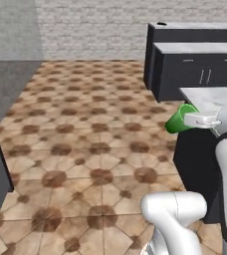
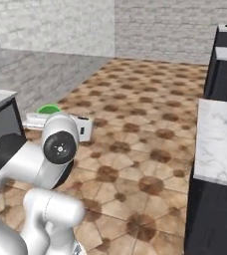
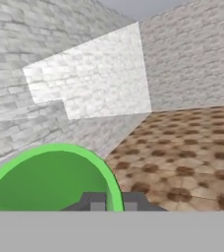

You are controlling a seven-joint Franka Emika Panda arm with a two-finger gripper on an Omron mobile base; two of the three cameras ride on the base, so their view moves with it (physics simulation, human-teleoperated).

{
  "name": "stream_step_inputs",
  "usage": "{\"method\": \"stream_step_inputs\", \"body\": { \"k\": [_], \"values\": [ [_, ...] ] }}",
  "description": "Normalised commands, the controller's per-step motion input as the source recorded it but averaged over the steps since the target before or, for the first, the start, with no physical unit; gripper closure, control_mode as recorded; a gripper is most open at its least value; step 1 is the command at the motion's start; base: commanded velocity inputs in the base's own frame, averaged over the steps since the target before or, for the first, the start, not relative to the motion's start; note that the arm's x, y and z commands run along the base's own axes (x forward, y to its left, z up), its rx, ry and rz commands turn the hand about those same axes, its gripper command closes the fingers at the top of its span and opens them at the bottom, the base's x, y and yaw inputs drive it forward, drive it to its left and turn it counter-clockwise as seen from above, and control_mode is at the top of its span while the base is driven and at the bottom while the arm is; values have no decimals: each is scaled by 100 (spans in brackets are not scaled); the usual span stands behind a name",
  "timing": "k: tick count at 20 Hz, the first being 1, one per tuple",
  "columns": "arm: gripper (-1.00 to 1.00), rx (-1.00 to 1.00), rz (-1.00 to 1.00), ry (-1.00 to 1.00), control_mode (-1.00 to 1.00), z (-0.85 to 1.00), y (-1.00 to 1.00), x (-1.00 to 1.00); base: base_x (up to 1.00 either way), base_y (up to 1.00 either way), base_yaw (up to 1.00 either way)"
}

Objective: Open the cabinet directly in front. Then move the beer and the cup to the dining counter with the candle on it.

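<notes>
Cup (image 1: 179, 120) hung tilted at centre right, its rim pinched in the gripper (image 1: 201, 119); carried sideways, it might have slipped onto the tiled floor (image 1: 85, 134).

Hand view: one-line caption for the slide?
Gripper shut on the rim of the bright-green cup, carried above the patterned tile floor.

The cup (image 1: 177, 121) is bright green. The floor (image 1: 85, 139) is brown-and-tan octagon tile. The table (image 2: 220, 139) is white, grey-veined marble. The walls (image 2: 60, 25) are pale grey brick.
</notes>
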Motion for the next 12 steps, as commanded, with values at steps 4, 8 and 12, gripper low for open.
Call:
{"method": "stream_step_inputs", "body": {
  "k": [4,8,12],
  "values": [
    [100,0,0,0,100,0,0,0,100,16,-33],
    [100,0,0,0,100,0,0,0,100,12,-33],
    [100,0,0,0,100,0,0,0,100,16,-27]
  ]
}}
